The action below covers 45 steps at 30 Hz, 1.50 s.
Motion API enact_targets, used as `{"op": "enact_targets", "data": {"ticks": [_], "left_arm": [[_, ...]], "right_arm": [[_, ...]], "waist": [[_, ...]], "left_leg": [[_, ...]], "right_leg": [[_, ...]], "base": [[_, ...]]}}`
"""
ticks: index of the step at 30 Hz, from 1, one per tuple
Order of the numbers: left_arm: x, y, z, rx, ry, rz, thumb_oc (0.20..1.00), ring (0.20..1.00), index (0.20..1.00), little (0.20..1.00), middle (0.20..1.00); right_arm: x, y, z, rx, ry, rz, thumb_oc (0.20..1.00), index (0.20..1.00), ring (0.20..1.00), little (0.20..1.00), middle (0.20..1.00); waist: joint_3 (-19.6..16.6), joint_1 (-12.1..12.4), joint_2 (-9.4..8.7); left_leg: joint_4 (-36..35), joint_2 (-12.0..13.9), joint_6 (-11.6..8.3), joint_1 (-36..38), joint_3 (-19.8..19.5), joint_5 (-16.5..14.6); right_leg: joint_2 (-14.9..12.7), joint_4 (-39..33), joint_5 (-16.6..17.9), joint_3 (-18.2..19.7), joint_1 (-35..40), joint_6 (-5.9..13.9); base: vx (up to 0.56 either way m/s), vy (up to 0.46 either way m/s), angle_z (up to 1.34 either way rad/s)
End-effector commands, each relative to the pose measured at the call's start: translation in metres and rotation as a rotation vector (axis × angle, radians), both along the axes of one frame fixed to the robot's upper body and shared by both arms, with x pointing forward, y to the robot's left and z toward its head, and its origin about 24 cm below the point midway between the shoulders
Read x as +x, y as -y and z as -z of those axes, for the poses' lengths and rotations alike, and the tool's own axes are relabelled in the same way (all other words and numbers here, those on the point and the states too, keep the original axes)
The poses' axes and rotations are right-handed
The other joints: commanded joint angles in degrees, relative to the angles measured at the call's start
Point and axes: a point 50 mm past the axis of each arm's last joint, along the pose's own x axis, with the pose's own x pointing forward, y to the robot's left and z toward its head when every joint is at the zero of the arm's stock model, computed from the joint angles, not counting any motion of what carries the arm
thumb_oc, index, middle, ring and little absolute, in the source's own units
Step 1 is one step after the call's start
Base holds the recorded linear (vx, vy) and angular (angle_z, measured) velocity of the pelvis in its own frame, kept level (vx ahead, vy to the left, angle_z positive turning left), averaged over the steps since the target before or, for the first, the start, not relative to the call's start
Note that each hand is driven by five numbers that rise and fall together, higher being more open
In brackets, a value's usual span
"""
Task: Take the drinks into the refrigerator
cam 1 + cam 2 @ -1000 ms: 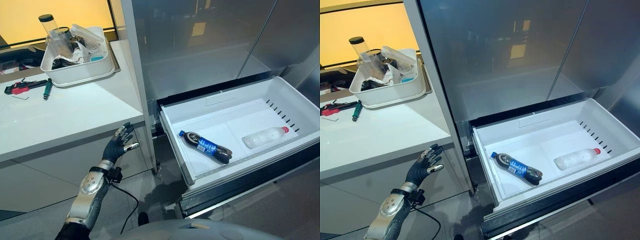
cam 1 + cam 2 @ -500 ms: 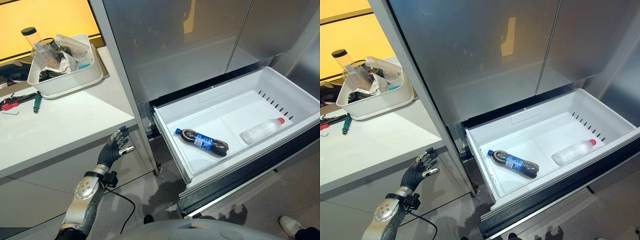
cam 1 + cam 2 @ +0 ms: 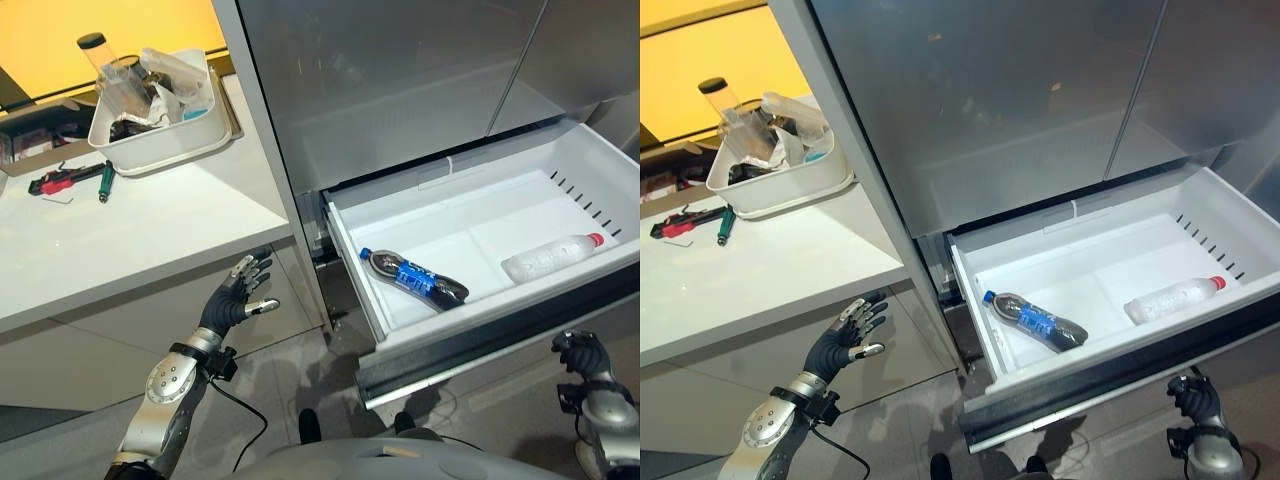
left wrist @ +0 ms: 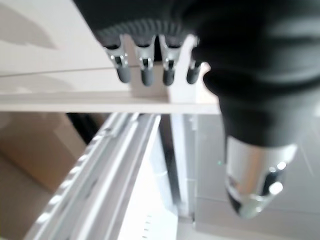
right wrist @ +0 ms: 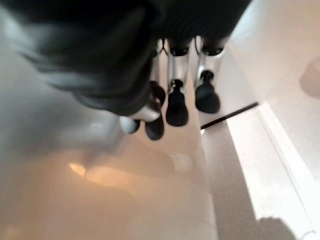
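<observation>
Both bottles (image 3: 413, 280) lie in the drawer (image 3: 480, 335); push its front squarely with the empty curled right hand (image 3: 1196, 402), left hand (image 3: 238, 297) splayed clear.

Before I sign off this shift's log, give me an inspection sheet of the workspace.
Surface: white counter beside the refrigerator; pull-out drawer open.
Job's things: cola bottle and clear bottle lying apart in the drawer.
Clutter: white tub of containers, hand tools on the counter.
Hands: left hand open below the counter edge; right hand with curled fingers, empty, in front of the drawer.
Cables: black cable hanging loose from the left wrist.
Surroundings: grey floor.
</observation>
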Motion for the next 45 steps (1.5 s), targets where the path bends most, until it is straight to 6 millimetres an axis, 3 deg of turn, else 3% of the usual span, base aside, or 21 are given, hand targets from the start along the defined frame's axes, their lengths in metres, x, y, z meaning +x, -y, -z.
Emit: {"op": "enact_targets", "data": {"ticks": [1, 2, 4, 5, 8, 11, 18, 24, 29, 30, 31, 32, 33, 34, 35, 36, 37, 41, 44, 45], "left_arm": [[0.019, -0.001, -0.03, 0.091, 0.177, 0.033, 1.0, 1.0, 1.0, 1.0, 1.0], [0.02, -0.001, -0.03, 0.091, 0.179, 0.032, 1.0, 1.0, 1.0, 1.0, 1.0], [0.022, 0.003, -0.032, 0.097, 0.19, 0.04, 1.0, 1.0, 1.0, 1.0, 1.0], [0.022, 0.003, -0.032, 0.097, 0.19, 0.039, 1.0, 1.0, 1.0, 1.0, 1.0], [0.024, 0.01, -0.032, 0.105, 0.203, 0.055, 1.0, 1.0, 1.0, 1.0, 1.0], [0.026, 0.015, -0.03, 0.107, 0.204, 0.06, 1.0, 1.0, 1.0, 1.0, 1.0], [0.031, 0.023, -0.032, 0.097, 0.227, 0.037, 1.0, 1.0, 1.0, 1.0, 1.0], [0.032, 0.023, -0.029, 0.061, 0.215, -0.015, 1.0, 1.0, 1.0, 1.0, 1.0], [0.034, 0.016, -0.021, 0.047, 0.18, -0.077, 1.0, 1.0, 1.0, 1.0, 1.0], [0.034, 0.015, -0.017, 0.039, 0.161, -0.088, 1.0, 1.0, 1.0, 1.0, 1.0], [0.034, 0.015, -0.017, 0.039, 0.16, -0.088, 1.0, 1.0, 1.0, 1.0, 1.0], [0.034, 0.013, -0.006, 0.013, 0.109, -0.133, 1.0, 1.0, 1.0, 1.0, 1.0], [0.034, 0.012, -0.001, 0.006, 0.085, -0.155, 1.0, 1.0, 1.0, 1.0, 1.0], [0.033, 0.012, 0.0, 0.008, 0.083, -0.154, 1.0, 1.0, 1.0, 1.0, 1.0], [0.032, 0.003, 0.011, 0.051, 0.045, -0.223, 1.0, 1.0, 1.0, 1.0, 1.0], [0.032, 0.003, 0.011, 0.051, 0.044, -0.223, 1.0, 1.0, 1.0, 1.0, 1.0], [0.03, -0.003, 0.019, 0.067, 0.009, -0.272, 1.0, 1.0, 1.0, 1.0, 1.0], [0.026, -0.011, 0.041, 0.098, -0.087, -0.358, 1.0, 1.0, 1.0, 1.0, 1.0], [0.019, -0.014, 0.07, 0.064, -0.242, -0.408, 1.0, 1.0, 1.0, 1.0, 1.0], [0.019, -0.014, 0.07, 0.064, -0.242, -0.408, 1.0, 1.0, 1.0, 1.0, 1.0]], "right_arm": [[0.119, -0.05, -0.114, -0.156, 0.491, -0.339, 0.2, 0.2, 0.2, 0.2, 0.2], [0.12, -0.05, -0.115, -0.157, 0.492, -0.34, 0.2, 0.2, 0.2, 0.2, 0.2], [0.139, -0.069, -0.141, -0.202, 0.562, -0.43, 0.2, 0.2, 0.2, 0.2, 0.2], [0.139, -0.069, -0.142, -0.202, 0.562, -0.43, 0.2, 0.2, 0.2, 0.2, 0.2], [0.166, -0.095, -0.178, -0.281, 0.642, -0.529, 0.2, 0.2, 0.2, 0.2, 0.2], [0.183, -0.108, -0.199, -0.34, 0.66, -0.569, 0.2, 0.2, 0.2, 0.2, 0.2], [0.203, -0.129, -0.22, -0.52, 0.613, -0.628, 0.2, 0.2, 0.2, 0.2, 0.2], [0.204, -0.139, -0.21, -0.531, 0.581, -0.662, 0.2, 0.2, 0.2, 0.2, 0.2], [0.197, -0.123, -0.176, -0.4, 0.533, -0.568, 0.2, 0.2, 0.2, 0.2, 0.2], [0.194, -0.121, -0.166, -0.358, 0.515, -0.553, 0.583, 0.583, 0.583, 0.583, 0.583], [0.194, -0.121, -0.166, -0.358, 0.515, -0.553, 0.878, 0.878, 0.878, 0.878, 0.878], [0.182, -0.116, -0.126, -0.182, 0.466, -0.469, 1.0, 1.0, 1.0, 1.0, 1.0], [0.175, -0.115, -0.106, -0.106, 0.437, -0.434, 1.0, 1.0, 1.0, 1.0, 1.0], [0.174, -0.115, -0.105, -0.104, 0.436, -0.432, 1.0, 1.0, 1.0, 1.0, 1.0], [0.15, -0.116, -0.06, 0.026, 0.343, -0.381, 1.0, 1.0, 1.0, 1.0, 1.0], [0.15, -0.116, -0.06, 0.026, 0.343, -0.381, 1.0, 1.0, 1.0, 1.0, 1.0], [0.125, -0.113, -0.017, 0.134, 0.225, -0.296, 1.0, 1.0, 1.0, 1.0, 1.0], [0.067, -0.118, 0.058, 0.287, -0.058, -0.161, 1.0, 1.0, 1.0, 1.0, 1.0], [0.021, -0.116, 0.096, 0.36, -0.252, -0.058, 1.0, 1.0, 1.0, 1.0, 1.0], [0.022, -0.116, 0.096, 0.36, -0.251, -0.058, 1.0, 1.0, 1.0, 1.0, 1.0]], "waist": [[3.08, 6.11, -1.93], [3.1, 6.03, -1.89], [4.48, 7.26, -1.54], [4.46, 7.22, -1.53], [6.09, 8.96, -1.31], [7.06, 9.82, -1.32], [9.42, 10.85, -1.75], [10.05, 11.02, -2.42], [10.0, 10.91, -3.18], [9.93, 10.9, -3.35], [9.92, 10.92, -3.36], [9.82, 10.47, -3.65], [9.76, 10.27, -3.78], [9.67, 10.36, -3.87], [9.4, 9.73, -4.2], [9.39, 9.75, -4.21], [9.2, 9.2, -4.52], [8.68, 8.36, -4.74], [8.0, 7.84, -4.88], [8.03, 7.84, -4.88]], "left_leg": [[0.43, -3.9, 2.48, 2.09, -2.02, -6.95], [0.43, -3.91, 2.48, 1.95, -2.04, -6.9], [0.43, -4.31, 2.36, -0.21, -3.0, -5.58], [0.43, -4.31, 2.36, -0.25, -3.02, -5.57], [0.43, -4.65, 2.22, -2.44, -4.46, -4.35], [0.43, -4.87, 2.19, -3.28, -5.38, -3.86], [0.43, -4.95, 2.07, -4.34, -6.85, -3.07], [0.43, -4.93, 2.07, -3.98, -7.78, -3.12], [0.43, -4.89, 2.31, -3.46, -8.36, -3.39], [0.43, -4.91, 2.38, -3.29, -8.34, -3.46], [0.43, -4.91, 2.38, -3.29, -8.34, -3.46], [0.43, -4.9, 2.54, -2.91, -8.17, -3.67], [0.43, -4.89, 2.6, -2.71, -8.11, -3.76], [0.43, -4.9, 2.6, -2.66, -8.1, -3.79], [0.43, -4.81, 2.67, -2.19, -7.85, -4.06], [0.43, -4.81, 2.67, -2.19, -7.84, -4.07], [0.43, -4.77, 2.74, -1.75, -7.56, -4.25], [0.43, -4.56, 2.83, -0.67, -7.04, -4.59], [0.43, -4.39, 2.85, 0.48, -6.8, -4.97], [0.43, -4.39, 2.84, 0.5, -6.81, -4.97]], "right_leg": [[0.28, 0.61, 3.57, -2.47, -4.78, 0.42], [0.27, 0.62, 3.6, -2.48, -4.91, 0.43], [0.09, 0.67, 4.32, -3.42, -6.74, 0.18], [0.09, 0.67, 4.32, -3.44, -6.77, 0.18], [-0.26, 0.77, 5.0, -4.91, -8.41, 0.02], [-0.4, 0.91, 5.33, -5.56, -8.98, -0.21], [-0.48, 1.16, 5.53, -6.86, -9.65, -0.41], [-0.59, 1.52, 5.12, -7.49, -9.07, -0.53], [-0.8, 2.0, 4.58, -7.82, -8.5, -0.48], [-0.84, 2.08, 4.44, -7.8, -8.36, -0.48], [-0.84, 2.08, 4.44, -7.8, -8.36, -0.48], [-0.89, 2.31, 4.26, -7.84, -8.11, -0.43], [-0.88, 2.4, 4.17, -7.79, -8.0, -0.44], [-0.9, 2.4, 4.13, -7.78, -7.95, -0.44], [-0.87, 2.57, 3.86, -7.58, -7.71, -0.45], [-0.88, 2.57, 3.86, -7.57, -7.71, -0.45], [-0.84, 2.93, 3.47, -7.49, -7.47, -0.49], [-0.75, 3.8, 2.73, -7.14, -7.01, -0.56], [-0.73, 4.12, 2.22, -7.11, -6.07, -0.64], [-0.73, 4.11, 2.22, -7.12, -6.05, -0.64]], "base": [[-0.08, 0.0, 0.08], [-0.1, 0.0, 0.04], [-0.11, 0.001, 0.04], [-0.1, -0.005, 0.1], [-0.06, -0.01, 0.05], [-0.03, 0.004, 0.05], [-0.03, 0.004, 0.17], [0.01, 0.006, 0.22], [0.0, 0.01, 0.09], [0.0, 0.009, 0.06], [0.0, 0.006, 0.06], [0.0, 0.0, 0.0], [0.0, 0.006, 0.06], [0.01, 0.006, 0.08], [0.01, 0.003, 0.09], [0.02, 0.004, 0.06], [0.0, 0.0, 0.0], [0.01, 0.001, -0.01], [0.04, -0.002, -0.02], [0.04, -0.003, -0.05]]}}
